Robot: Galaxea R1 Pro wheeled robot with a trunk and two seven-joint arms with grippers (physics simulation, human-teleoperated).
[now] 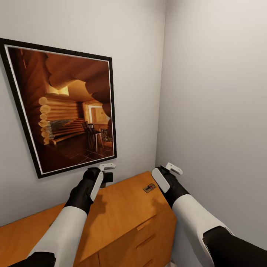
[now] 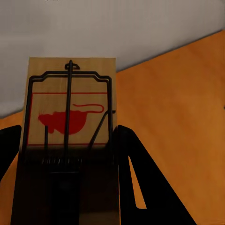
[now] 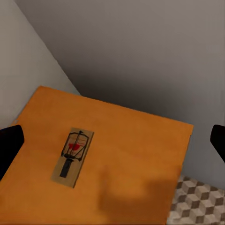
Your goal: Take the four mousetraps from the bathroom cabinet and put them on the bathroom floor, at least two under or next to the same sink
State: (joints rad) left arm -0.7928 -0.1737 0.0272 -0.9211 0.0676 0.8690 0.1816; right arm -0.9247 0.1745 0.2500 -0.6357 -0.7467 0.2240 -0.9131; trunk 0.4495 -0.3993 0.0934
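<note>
One mousetrap (image 2: 70, 112) is grasped in the left pincer (image 1: 105, 172) for carrying; another mousetrap (image 1: 149, 188) lies at lower centre under the released right pincer (image 1: 167, 174), awaiting pickup.

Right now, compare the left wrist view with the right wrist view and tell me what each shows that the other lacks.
Left wrist view alone: a small flat wooden mousetrap with black wire and a red mouse print, clamped between the left gripper fingers.

Right wrist view alone: a second mousetrap lying free on the cabinet top, the open right gripper above it, and cube-patterned floor tiles.

Both: the orange-brown wooden cabinet top and grey wall.
</note>
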